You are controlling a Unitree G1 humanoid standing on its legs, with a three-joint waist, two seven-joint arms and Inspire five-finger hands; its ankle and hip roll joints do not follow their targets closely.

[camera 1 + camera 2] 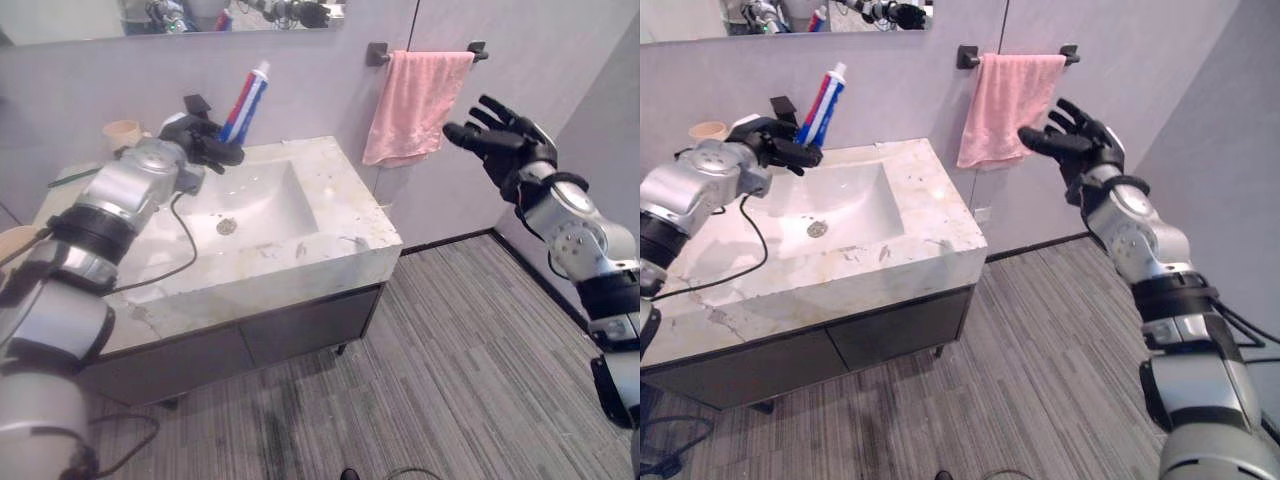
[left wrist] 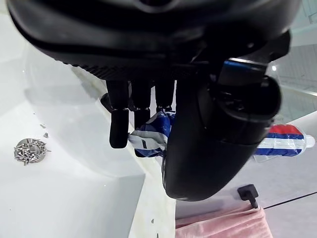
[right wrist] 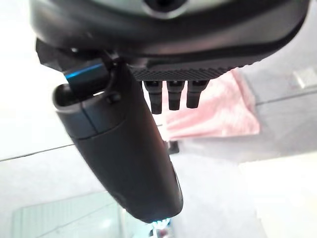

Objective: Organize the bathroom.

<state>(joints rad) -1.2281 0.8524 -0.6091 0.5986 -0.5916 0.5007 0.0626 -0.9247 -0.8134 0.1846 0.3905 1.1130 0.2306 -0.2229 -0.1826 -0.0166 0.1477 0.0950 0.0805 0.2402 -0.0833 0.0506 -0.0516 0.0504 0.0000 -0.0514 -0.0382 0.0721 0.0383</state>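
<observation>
Dark fingers of the left hand (image 1: 203,143) were curled round the lower end of a red, white and blue toothpaste tube (image 1: 246,102), which stood tilted above the far edge of the marble vanity top (image 1: 330,240), cap uppermost and close to the grey wall. In the left wrist view the fingers (image 2: 119,119) and thumb closed on the crimped end of the tube, with the rest of the tube running out past the thumb.

Out to the right, the right hand (image 1: 1072,141) was raised in the air with its fingers spread and straight, holding nothing. It hung just in front of the pink towel (image 1: 1004,107), which draped over a dark rail (image 1: 967,56) on the wall to the right of the vanity; whether the fingertips touched the cloth could not be told.

Sunk in the vanity top, the white basin (image 1: 262,200) held nothing but its metal drain (image 1: 227,226) at the bottom. A beige cup (image 1: 122,133) stood at the far left of the counter against the wall, its contents hidden. A mirror (image 1: 80,18) ran along the wall above.
</observation>
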